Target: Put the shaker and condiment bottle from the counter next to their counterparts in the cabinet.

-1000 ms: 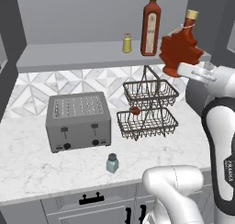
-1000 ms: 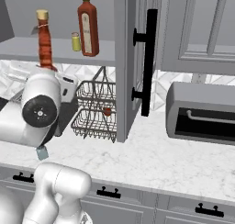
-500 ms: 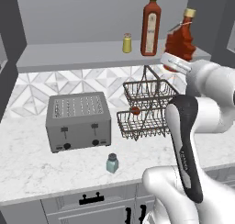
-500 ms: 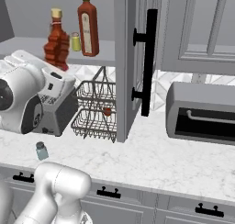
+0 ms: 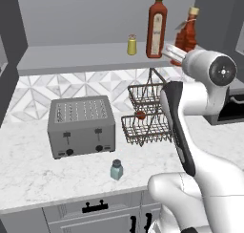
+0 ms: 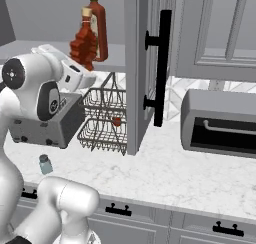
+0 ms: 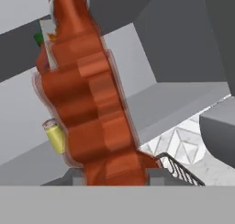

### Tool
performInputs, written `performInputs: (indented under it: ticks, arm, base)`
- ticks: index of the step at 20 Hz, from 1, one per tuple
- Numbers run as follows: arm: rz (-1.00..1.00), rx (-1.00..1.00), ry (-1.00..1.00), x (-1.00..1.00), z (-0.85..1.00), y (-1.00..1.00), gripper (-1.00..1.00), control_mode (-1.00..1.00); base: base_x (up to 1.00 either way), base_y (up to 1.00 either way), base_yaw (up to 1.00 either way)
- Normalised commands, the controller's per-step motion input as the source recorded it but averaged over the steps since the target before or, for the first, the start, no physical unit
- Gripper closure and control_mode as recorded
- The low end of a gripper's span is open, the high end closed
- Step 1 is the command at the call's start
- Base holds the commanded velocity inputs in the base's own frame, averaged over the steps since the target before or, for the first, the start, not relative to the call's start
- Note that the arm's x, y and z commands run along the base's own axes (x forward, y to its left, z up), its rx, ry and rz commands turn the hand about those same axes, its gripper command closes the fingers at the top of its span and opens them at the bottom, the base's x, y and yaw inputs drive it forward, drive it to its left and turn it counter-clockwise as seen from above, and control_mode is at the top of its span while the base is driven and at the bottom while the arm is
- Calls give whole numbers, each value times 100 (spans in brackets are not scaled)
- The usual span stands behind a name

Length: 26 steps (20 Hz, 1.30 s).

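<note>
No writing can be read on any label; the condiment bottle [image 5: 186, 36] is flat, orange-red and leaf-shaped with a narrow neck and tan cap; the fingers [image 7: 112, 175] are clamped on its base, holding it upright at the cabinet [image 5: 86, 55] shelf, just right of the tall dark-red bottle [image 5: 156, 26] with green cap; the small yellow shaker [image 5: 132, 45] stands left of that; the pale blue-grey shaker [image 5: 116, 170] sits on the marble surface [image 5: 28, 174] before the toaster [image 5: 82, 127]; the two-tier wire basket [image 5: 145, 117] holds one small red item.
</note>
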Motion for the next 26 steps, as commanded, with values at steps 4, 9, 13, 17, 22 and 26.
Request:
performInputs:
  ticks: [4,9,13,17,22,26]
  arm:
    - [-2,0,3,78,1,-16,100,-100]
    - [1,0,0,41,0,-7,100,-100]
    - [0,-1,-1,3,-1,0,100,-100]
    - [0,0,-3,2,0,-14,100,-100]
    - [-3,0,-2,11,-1,-21,100,-100]
    - [-1,-3,-1,26,-17,-4,100,-100]
  base:
    - [0,0,0]
    - [0,0,0]
    - [0,0,0]
    - [0,0,0]
    - [0,0,0]
    - [0,0,0]
